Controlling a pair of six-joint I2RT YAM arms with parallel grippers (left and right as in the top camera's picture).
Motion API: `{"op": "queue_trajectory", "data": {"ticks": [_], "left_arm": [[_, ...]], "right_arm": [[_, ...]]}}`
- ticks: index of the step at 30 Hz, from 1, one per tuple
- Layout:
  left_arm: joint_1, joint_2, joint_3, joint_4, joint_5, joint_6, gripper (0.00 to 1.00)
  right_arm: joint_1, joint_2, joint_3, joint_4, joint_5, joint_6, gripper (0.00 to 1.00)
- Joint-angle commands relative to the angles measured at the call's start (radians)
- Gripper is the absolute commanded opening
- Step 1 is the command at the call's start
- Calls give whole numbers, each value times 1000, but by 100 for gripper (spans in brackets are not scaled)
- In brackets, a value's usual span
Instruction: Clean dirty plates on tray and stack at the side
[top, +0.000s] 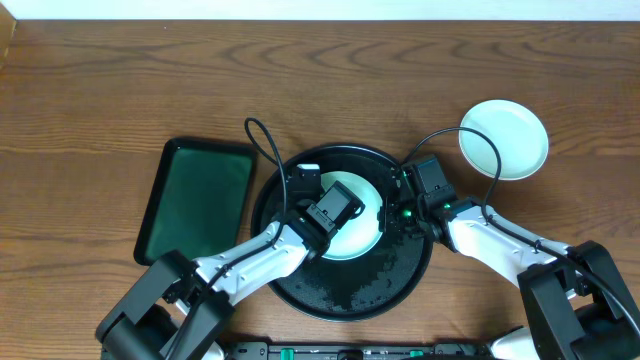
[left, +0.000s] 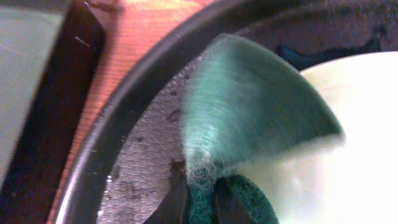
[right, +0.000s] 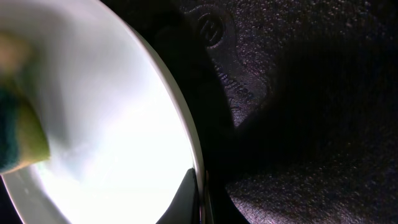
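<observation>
Surveying the overhead view: the tray (top: 300, 290) sits mid-table with one plate (top: 358, 238) on it, slightly above centre. The left gripper (top: 335, 212) is over the plate's left half and the right gripper (top: 393, 213) is at its right rim. A second plate (top: 503, 140) lies on the bare table, well apart at upper right. A green tray (top: 195, 200) lies just beside the round one, on its left. No third plate is in view.

Left wrist view: the jaws are narrowed on a teal sponge (left: 249, 106), whose free flap bends over the plate's edge and overhangs the wet tray floor. Risk: the flap folds or slides off the rim, so the scrubbing lands on the tray and not the plate.

Right wrist view: one finger (right: 183, 193) lies against the plate's rim. It reads as a narrow pinch on that rim, though the outer finger is lost against the dark tray. Risk: the hold is thin and the surfaces look wet, so sideways sponge pressure could twist the plate free or skate it across the tray.
</observation>
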Motion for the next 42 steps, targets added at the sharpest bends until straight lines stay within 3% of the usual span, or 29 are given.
{"op": "queue_trajectory", "data": {"ticks": [1,8,12,16,22,29,33,42], "left_arm": [[40,-77,-37,-32,-186,19,7],[37,-233,-37,91,424,-35,7],[9,-173,-37,111,466,-124,7],[-21,-72,-37,113,468,-123,7],[-20,42,-37,89,330,-78,7],[-17,33,-37,-72,-92,-36,7],[-17,32,-37,-104,-256,-36,7],[-16,-148,-19,-69,-288,-36,7]], "right_arm": [[15,62,-66,-58,82,0,1],[15,62,-66,-58,88,0,1],[15,62,-66,-57,92,20,1],[15,62,-66,-59,93,19,1],[14,61,-57,-77,94,14,1],[15,61,34,-251,195,-29,1],[15,61,106,-337,225,-58,1],[16,61,266,-490,254,-143,1]]}}
